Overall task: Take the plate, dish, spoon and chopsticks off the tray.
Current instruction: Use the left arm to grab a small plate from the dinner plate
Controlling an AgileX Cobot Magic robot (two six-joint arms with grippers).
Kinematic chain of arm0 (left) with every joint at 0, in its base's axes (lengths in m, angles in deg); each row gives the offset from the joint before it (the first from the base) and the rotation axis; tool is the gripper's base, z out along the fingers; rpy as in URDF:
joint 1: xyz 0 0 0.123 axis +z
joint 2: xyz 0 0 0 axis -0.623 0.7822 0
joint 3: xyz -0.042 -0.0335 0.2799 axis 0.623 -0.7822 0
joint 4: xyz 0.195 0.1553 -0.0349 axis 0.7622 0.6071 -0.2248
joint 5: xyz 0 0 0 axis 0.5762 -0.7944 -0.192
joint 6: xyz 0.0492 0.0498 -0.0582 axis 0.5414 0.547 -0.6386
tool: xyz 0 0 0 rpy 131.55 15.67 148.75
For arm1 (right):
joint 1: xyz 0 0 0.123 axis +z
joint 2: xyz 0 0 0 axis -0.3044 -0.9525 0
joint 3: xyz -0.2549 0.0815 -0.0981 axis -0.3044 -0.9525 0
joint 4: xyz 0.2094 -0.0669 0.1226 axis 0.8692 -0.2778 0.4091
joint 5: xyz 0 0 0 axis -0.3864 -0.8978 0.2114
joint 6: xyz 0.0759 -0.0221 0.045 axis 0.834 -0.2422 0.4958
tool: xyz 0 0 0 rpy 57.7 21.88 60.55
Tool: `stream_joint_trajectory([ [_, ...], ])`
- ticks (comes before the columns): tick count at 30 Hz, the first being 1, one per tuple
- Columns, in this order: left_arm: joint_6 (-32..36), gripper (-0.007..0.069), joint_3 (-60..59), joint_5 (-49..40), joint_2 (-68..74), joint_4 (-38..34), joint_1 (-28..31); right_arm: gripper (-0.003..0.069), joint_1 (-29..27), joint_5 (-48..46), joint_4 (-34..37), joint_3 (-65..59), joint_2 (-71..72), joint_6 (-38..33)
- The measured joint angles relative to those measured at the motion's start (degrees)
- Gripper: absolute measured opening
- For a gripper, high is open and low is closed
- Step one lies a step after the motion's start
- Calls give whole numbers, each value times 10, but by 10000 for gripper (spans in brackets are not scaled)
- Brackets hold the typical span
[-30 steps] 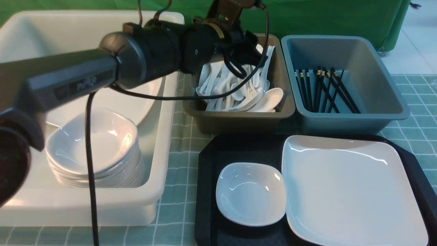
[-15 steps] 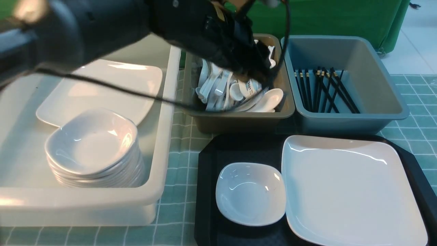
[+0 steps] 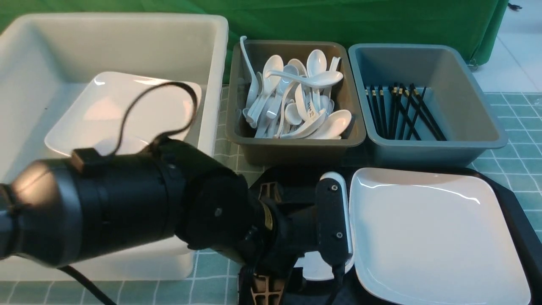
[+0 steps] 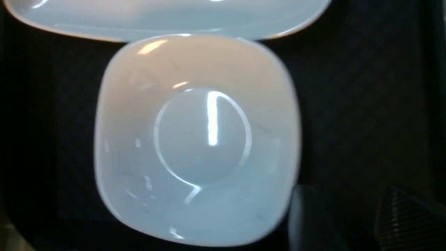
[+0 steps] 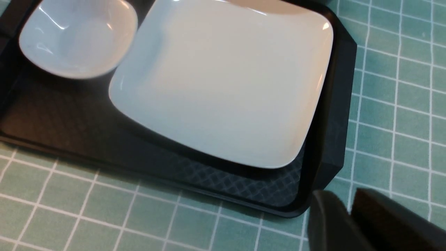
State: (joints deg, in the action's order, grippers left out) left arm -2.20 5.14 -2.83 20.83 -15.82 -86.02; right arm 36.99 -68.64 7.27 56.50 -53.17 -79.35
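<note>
The left gripper [image 4: 348, 205] is held low over the dish [image 4: 197, 139], which sits on the left part of the tray [image 3: 518, 212]. In the left wrist view its two fingers are seen parted beside one edge of the dish, with bare tray floor between them and nothing gripped. In the front view the dish is almost wholly hidden by the left arm. The plate [image 3: 432, 233] lies flat on the right part of the tray, just beside the dish; whether their rims touch cannot be told. The right gripper [image 5: 350, 205] is seen only in the right wrist view, raised above the bench [image 5: 69, 209] off a cut corner of the tray, its fingers drawn together to a thin slit with nothing held. Beyond the tray two bins are set side by side. In the olive bin [image 3: 296, 150] a heap of white spoons is kept, with one spoon [image 3: 313, 78] lying across the top. The chopsticks [image 3: 402, 112] lie on the floor of the grey-blue bin [image 3: 432, 150]. To the left, a large white tub [image 3: 127, 29] is placed, with another white plate [image 3: 106, 101] inside it.
</note>
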Motion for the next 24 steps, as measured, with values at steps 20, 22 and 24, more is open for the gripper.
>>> stream_joint_trajectory([
  [20, 86, 297, 0, 73, 115, 123, 0, 143, 0, -4, 0, 0, 0, 0],
  [22, 86, 218, 0, 78, 115, 132, 0, 143, 0, -7, 0, 0, 0, 0],
  [24, 85, 140, 0, 83, 115, 135, 0, 143, 0, -9, 0, 0, 0, 0],
])
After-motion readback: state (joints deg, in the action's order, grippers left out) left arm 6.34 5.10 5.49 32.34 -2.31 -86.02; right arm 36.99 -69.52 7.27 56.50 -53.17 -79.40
